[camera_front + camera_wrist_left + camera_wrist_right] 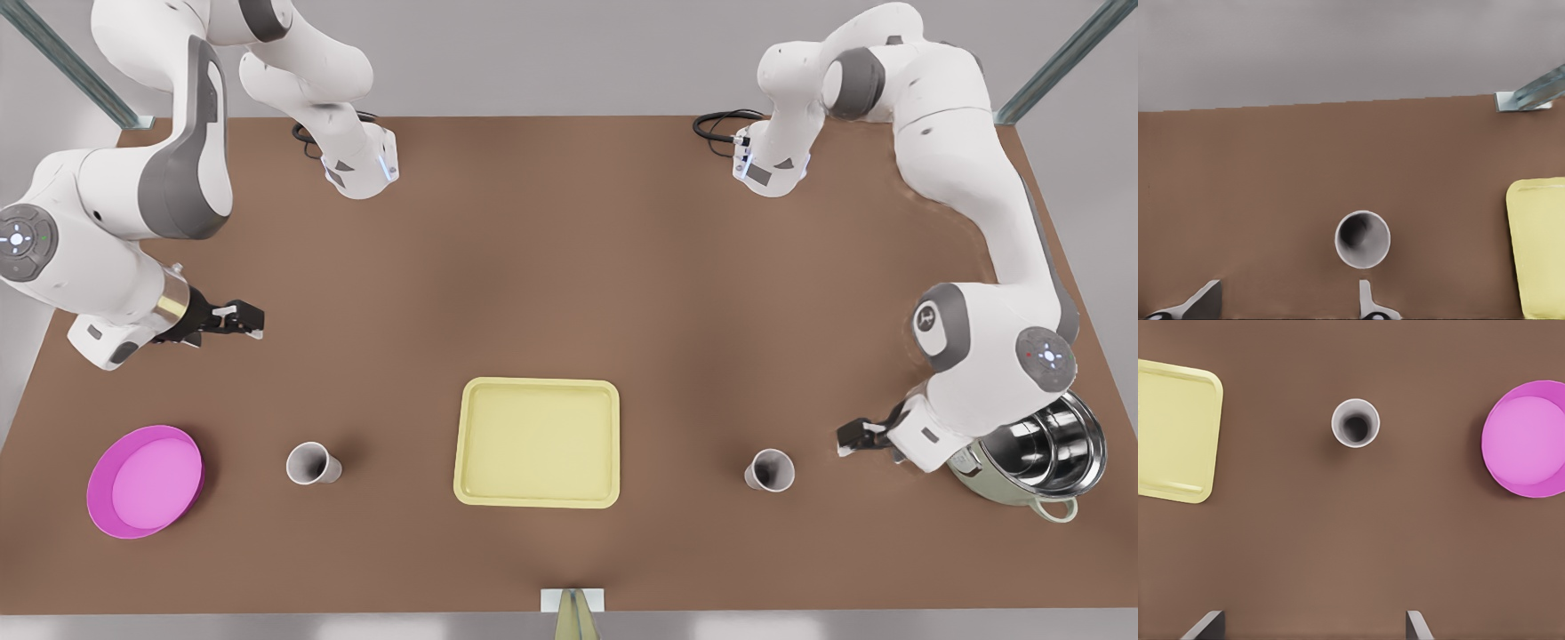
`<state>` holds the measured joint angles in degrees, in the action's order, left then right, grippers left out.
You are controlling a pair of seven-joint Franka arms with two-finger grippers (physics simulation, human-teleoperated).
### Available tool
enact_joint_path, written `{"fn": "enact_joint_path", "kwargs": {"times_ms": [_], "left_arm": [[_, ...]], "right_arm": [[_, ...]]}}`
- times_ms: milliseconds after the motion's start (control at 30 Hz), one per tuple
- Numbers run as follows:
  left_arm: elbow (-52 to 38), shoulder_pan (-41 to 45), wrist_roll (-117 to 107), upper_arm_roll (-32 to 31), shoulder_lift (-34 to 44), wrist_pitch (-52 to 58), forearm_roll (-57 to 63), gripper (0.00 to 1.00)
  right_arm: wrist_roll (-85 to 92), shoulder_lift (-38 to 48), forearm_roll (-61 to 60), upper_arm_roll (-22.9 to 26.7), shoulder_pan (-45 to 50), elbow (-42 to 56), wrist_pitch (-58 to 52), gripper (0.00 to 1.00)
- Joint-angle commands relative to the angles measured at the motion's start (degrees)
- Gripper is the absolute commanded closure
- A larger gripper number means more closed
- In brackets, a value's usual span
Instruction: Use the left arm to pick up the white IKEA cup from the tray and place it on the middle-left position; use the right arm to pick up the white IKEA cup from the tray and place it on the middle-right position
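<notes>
The left gripper (851, 436) hangs with its two black fingers (1367, 301) spread and nothing between them, over the table's end at the front view's right. It is near a white tapered cup (1363, 239) but not touching it. The cup stands upright, mouth up, on the bare brown table (569, 267), between this gripper and the pale yellow rectangular tray (537, 442). I judge this spot to be the left arm's target, since the fingers are wide and clear of the cup, as after a release.

The right gripper (242, 320) is likewise parted and empty, above the table's opposite end and farther from that table's camera-side edge than the second white cup (1355, 423). This cup is also upright, between the tray and a round magenta dish (1528, 439) that sits near the table corner.

Both cups stand on the tabletop rather than on the tray, which holds nothing and sits centred along the camera-side edge. Each cup has free tabletop all around it.

A shiny steel pot (1047, 449) with a pale green shell sits at the corner behind the left arm's wrist, close enough that a withdrawal should rise before swinging.
</notes>
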<state>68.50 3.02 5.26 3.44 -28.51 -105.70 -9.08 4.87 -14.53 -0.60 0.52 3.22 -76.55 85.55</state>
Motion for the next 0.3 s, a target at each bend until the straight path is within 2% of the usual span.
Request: {"fn": "enact_joint_path", "kwargs": {"times_ms": [0, 33, 267], "left_arm": [[8.2, -1.35, -1.75, 0.08, 10.57, 17.47, 1.87, 0.0], [20.15, -0.83, -2.01, -0.1, 18.56, 9.47, 3.79, 0.0], [19.04, -0.74, -3.24, -0.27, 18.41, 10.07, 3.98, 0.0]], "right_arm": [[-0.38, 0.03, 0.08, 0.01, -0.06, 0.09, -0.03, 0.0], [-0.47, 0.03, -0.01, 0.01, 0.03, 0.09, 0.06, 0.0], [-0.38, 0.03, -0.01, -0.08, 0.03, 0.0, -0.03, 0.0]]}}
